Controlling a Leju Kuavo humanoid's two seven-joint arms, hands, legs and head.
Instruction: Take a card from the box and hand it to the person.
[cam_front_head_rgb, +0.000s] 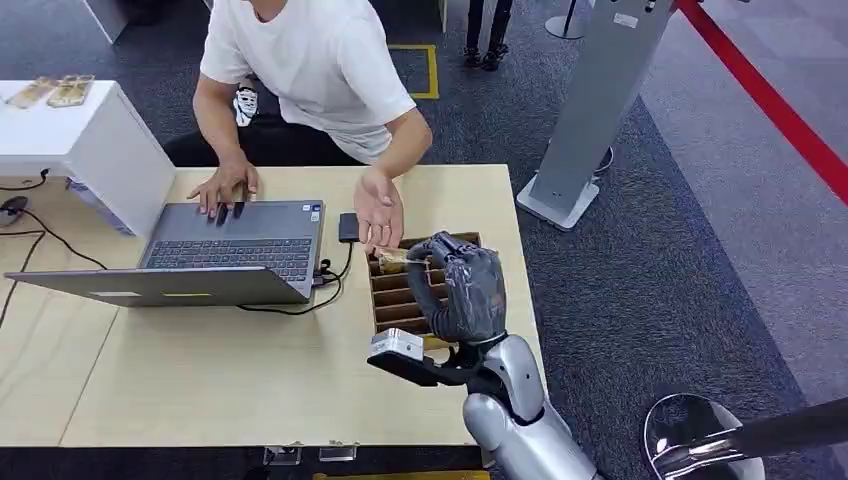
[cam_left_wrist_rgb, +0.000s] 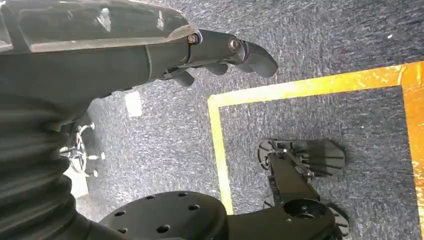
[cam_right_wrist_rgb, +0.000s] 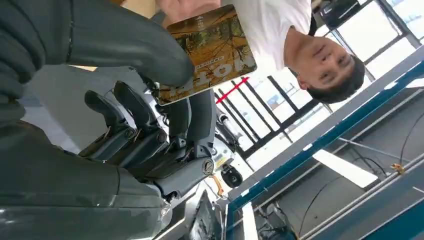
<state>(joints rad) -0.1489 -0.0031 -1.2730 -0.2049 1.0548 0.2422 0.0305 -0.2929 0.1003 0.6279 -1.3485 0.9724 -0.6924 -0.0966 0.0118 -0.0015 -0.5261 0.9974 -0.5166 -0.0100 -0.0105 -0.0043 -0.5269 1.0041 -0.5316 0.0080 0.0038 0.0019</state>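
1. A pale wooden surface (cam_front_head_rgb: 250, 370) fills the head view, with a person in a white shirt (cam_front_head_rgb: 320, 60) leaning over its far edge.
2. The robot's right hand (cam_front_head_rgb: 462, 285) is raised above a slotted wooden box (cam_front_head_rgb: 395, 300) at about 3 o'clock on the surface.
3. That hand pinches a card (cam_right_wrist_rgb: 207, 47) between its thick thumb and darker fingers (cam_right_wrist_rgb: 192, 117) (the card is printed in yellow and brown, with lettering along one edge).
4. In the head view the card (cam_front_head_rgb: 392, 260) sits over the far end of the box, just beneath the person's open, upturned palm (cam_front_head_rgb: 378, 208).
5. The person's other hand (cam_front_head_rgb: 225, 187) rests on an open laptop (cam_front_head_rgb: 225, 250) at about 10 o'clock; a small dark device (cam_front_head_rgb: 348, 227) lies just beside the laptop.
6. The robot's left hand (cam_left_wrist_rgb: 220, 55) hangs over grey carpet (cam_left_wrist_rgb: 320, 30) marked with a yellow line (cam_left_wrist_rgb: 300, 87), its fingers held open and empty.
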